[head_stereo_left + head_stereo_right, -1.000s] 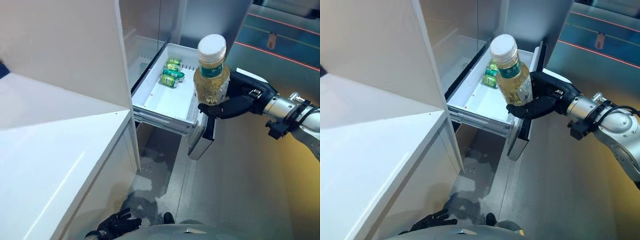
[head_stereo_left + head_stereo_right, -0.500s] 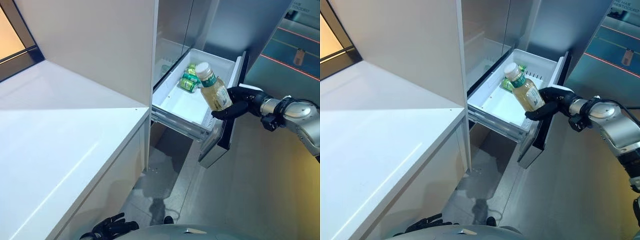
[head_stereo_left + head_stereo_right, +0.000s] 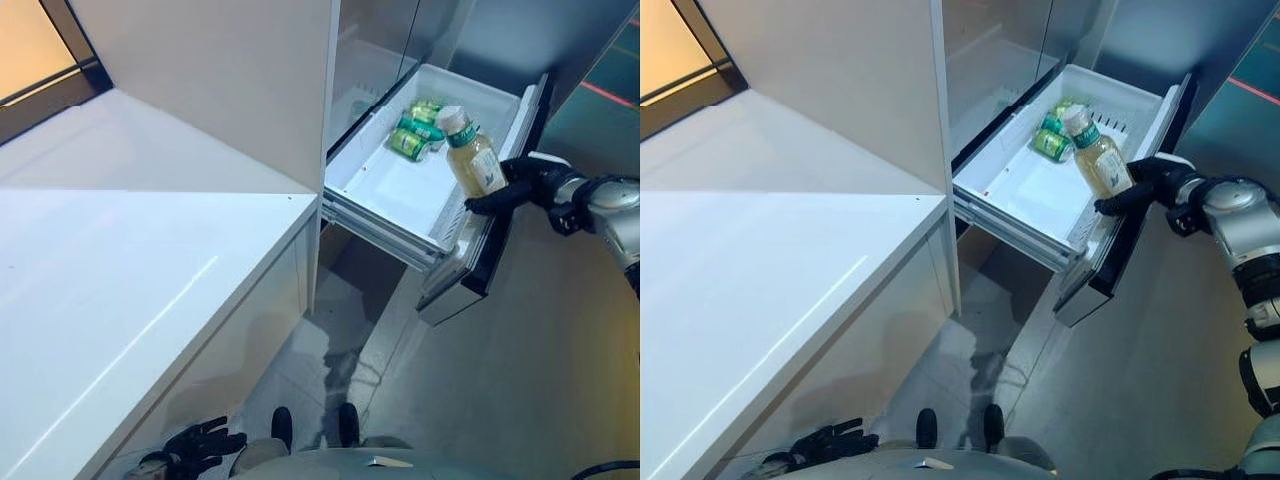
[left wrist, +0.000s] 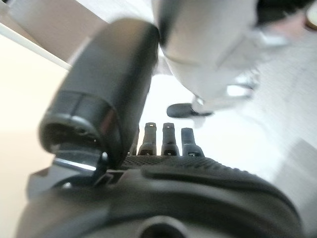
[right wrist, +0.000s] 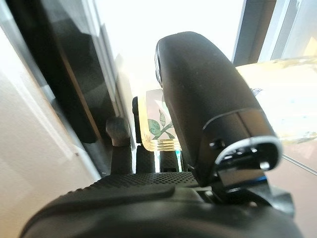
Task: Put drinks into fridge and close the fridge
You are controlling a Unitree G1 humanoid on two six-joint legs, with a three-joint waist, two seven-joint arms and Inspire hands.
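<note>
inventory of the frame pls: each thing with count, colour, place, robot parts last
Bottle: one, yellow drink, white cap, green label, tilted over the drawer's front edge, in the right hand.
Cans: a few, green, lying at the drawer's far end.
Fridge drawer: one, white, pulled open.
Counter: one, white, left of the fridge.
Floor: grey.
Right hand: dark, curled round the bottle.
Left hand: dark, low by the counter, fingers relaxed, holding nothing.

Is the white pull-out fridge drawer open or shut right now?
Open: the white fridge drawer stands pulled out, green cans showing at its back, right hand holding the yellow drink bottle above it.
</note>
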